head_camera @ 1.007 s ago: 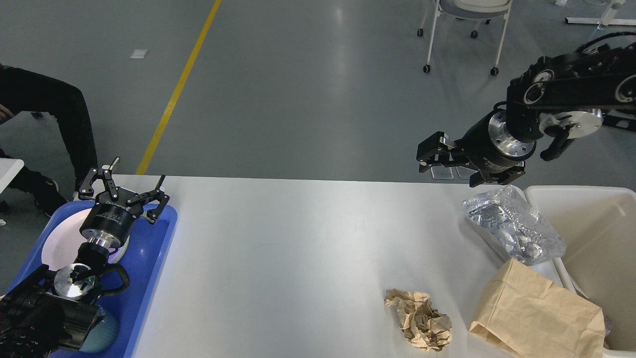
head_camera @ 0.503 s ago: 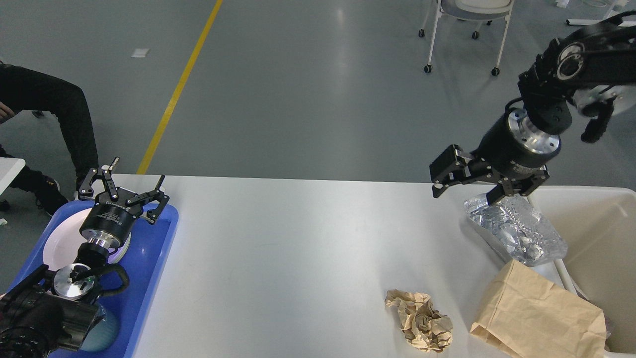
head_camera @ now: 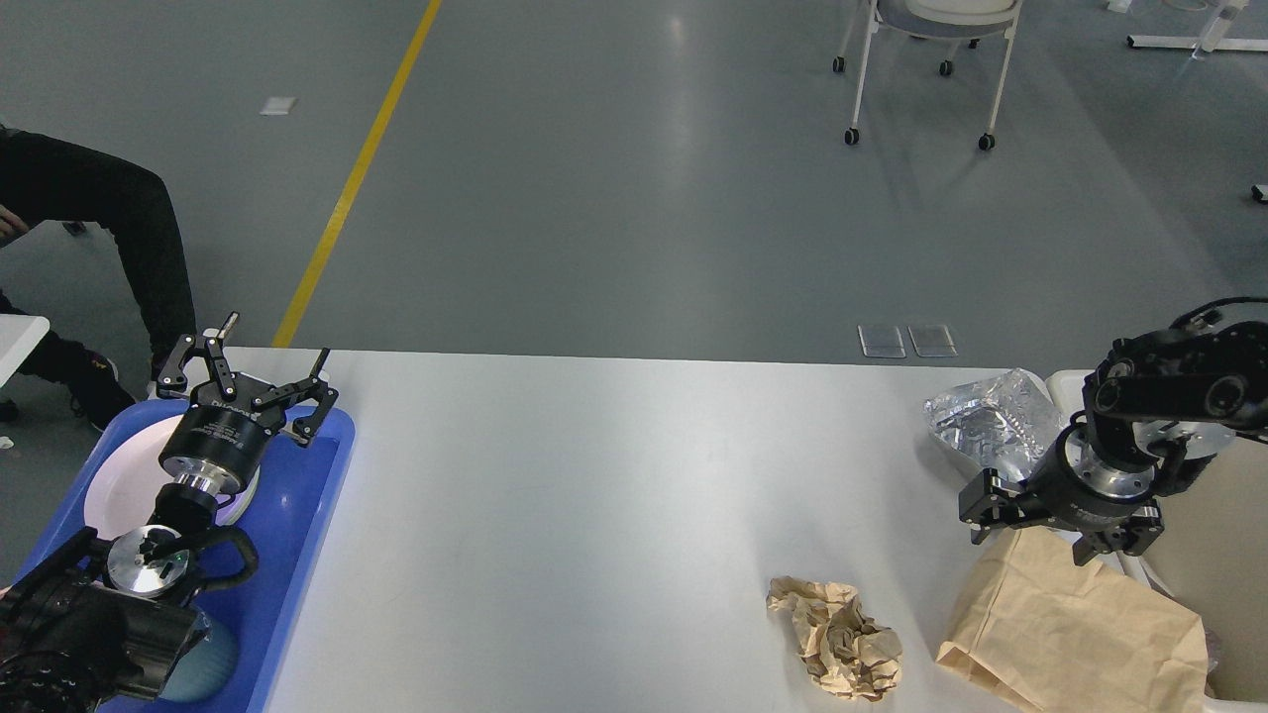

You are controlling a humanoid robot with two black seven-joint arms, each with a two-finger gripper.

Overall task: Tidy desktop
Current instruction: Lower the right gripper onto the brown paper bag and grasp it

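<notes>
The white desktop (head_camera: 594, 495) fills the middle of the head view. On its right front lie a crumpled brown paper ball (head_camera: 837, 639) and a flat brown paper bag (head_camera: 1075, 634), and at its right back a crumpled silver foil bag (head_camera: 986, 421). My right gripper (head_camera: 1050, 535) is open, points down and hangs just over the top edge of the paper bag, in front of the foil bag, holding nothing. My left gripper (head_camera: 258, 376) is open and empty over the far end of the blue tray (head_camera: 302, 515).
A white plate (head_camera: 114, 485) lies in the blue tray, with a teal rounded object (head_camera: 208, 663) at its near end. A cream-white bin (head_camera: 1223, 564) stands at the table's right edge. A seated person's legs (head_camera: 109, 228) are at far left. A wheeled chair (head_camera: 926, 59) stands beyond.
My right arm has swung down and towards me, from above the table's far edge to just over the paper bag. The left arm has not moved.
</notes>
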